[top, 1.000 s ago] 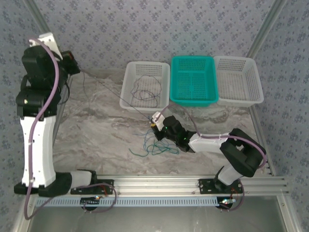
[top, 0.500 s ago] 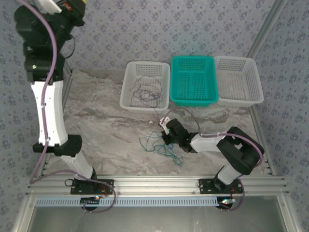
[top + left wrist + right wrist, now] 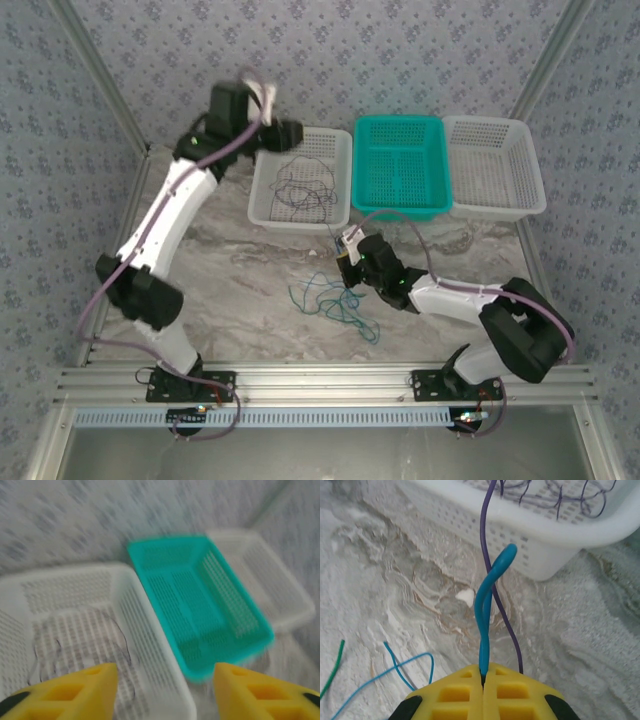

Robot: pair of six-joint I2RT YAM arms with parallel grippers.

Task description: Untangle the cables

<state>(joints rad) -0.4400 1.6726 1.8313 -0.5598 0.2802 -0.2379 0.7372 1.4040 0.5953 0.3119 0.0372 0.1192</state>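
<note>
My right gripper point(image 3: 482, 674) is shut on a doubled loop of the blue cable point(image 3: 484, 615), low over the table in front of the left white basket point(image 3: 262, 160). The dark purple cable point(image 3: 487, 540) runs beside that loop and up over the basket's rim; most of it lies coiled inside the basket point(image 3: 300, 185). Blue and teal-green loops point(image 3: 330, 300) lie tangled on the table beside my right gripper point(image 3: 343, 252). My left gripper point(image 3: 166, 690) hovers over the left basket, open, with nothing between its yellow fingers point(image 3: 75, 687); from above it point(image 3: 288, 135) is at the basket's far left corner.
A teal basket point(image 3: 400, 130) and a second white basket point(image 3: 495, 130) stand in a row to the right of the left one. A green strand point(image 3: 334, 667) and a blue strand point(image 3: 396, 662) trail on the marble table left of my right fingers.
My left arm has swung from high at the far left down over the left white basket, and its jaws have opened. The purple cable it stretched taut now lies in the basket.
</note>
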